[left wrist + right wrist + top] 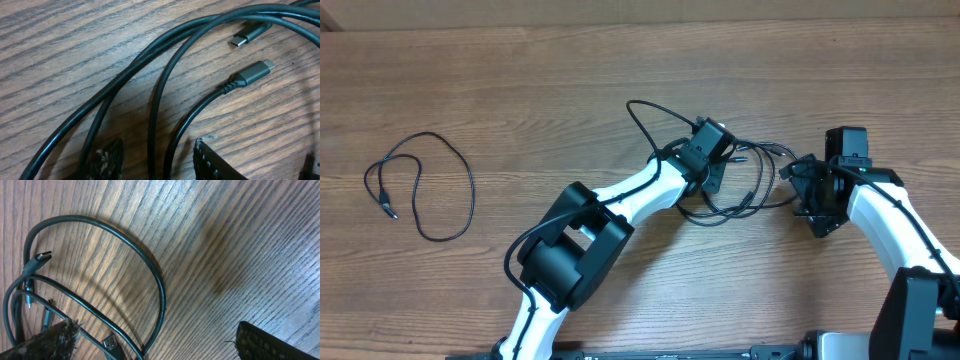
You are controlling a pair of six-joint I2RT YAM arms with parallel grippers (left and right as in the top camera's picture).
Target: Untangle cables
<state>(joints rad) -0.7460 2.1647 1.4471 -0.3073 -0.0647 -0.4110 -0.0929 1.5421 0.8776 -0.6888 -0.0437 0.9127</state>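
Black lone cable only overhead

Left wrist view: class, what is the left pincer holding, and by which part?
Nothing is gripped: fingers of the left pincer stand apart, with cables lying loose between them.

cable tangle: we see black cords bunched
left gripper: over its left side
right gripper: just right of it
loose cable: well left of it
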